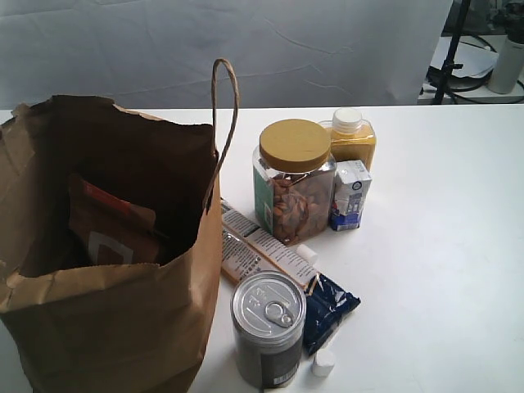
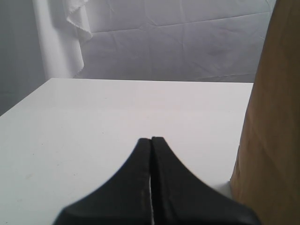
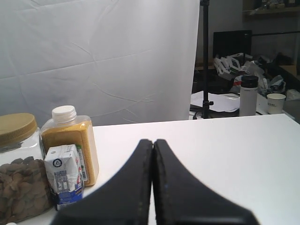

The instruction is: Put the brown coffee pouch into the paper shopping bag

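Note:
The paper shopping bag (image 1: 123, 327) stands open at the left of the exterior view, one loop handle upright. Inside it leans the brown coffee pouch (image 1: 110, 225), its red-orange stripe and white square outline showing. Neither gripper appears in the exterior view. My left gripper (image 2: 151, 139) is shut and empty over bare white table, with the bag's outer wall (image 2: 272, 140) beside it. My right gripper (image 3: 153, 141) is also shut and empty, high over the table, apart from the jar and bottle.
Right of the bag stand a nut jar with yellow lid (image 1: 294, 180), an orange bottle (image 1: 350, 135), a small white-blue carton (image 1: 350, 195), a flat tube box (image 1: 262, 250), a tin can (image 1: 268, 327), a dark blue packet (image 1: 329, 309) and a white cap (image 1: 323, 362).

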Controlling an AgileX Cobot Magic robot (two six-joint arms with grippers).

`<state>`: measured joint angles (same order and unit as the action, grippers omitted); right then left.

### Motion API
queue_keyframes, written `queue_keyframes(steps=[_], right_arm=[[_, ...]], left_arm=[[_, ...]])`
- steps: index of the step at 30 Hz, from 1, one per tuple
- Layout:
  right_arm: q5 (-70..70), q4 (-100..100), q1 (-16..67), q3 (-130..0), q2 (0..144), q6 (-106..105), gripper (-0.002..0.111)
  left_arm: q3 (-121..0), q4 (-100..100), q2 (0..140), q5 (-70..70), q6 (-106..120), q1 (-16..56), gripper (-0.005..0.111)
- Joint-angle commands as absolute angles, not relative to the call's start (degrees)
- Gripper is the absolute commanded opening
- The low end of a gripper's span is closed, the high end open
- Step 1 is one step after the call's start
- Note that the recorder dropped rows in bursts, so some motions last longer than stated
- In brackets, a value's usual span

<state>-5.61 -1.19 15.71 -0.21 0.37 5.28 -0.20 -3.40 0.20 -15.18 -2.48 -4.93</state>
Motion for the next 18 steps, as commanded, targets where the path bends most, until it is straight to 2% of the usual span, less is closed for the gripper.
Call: queue_keyframes(steps=[1, 18], right_arm=[[-5.45, -0.79, 15.26, 0.00, 0.00, 4.87, 0.000], [-5.45, -0.88, 15.25, 0.00, 0.00, -2.40, 0.000]], left_arm=[[0.00, -3.66, 0.00, -14.97, -2.61, -5.12, 0.000], [0.00, -3.66, 0.00, -14.97, -2.61, -5.12, 0.000]])
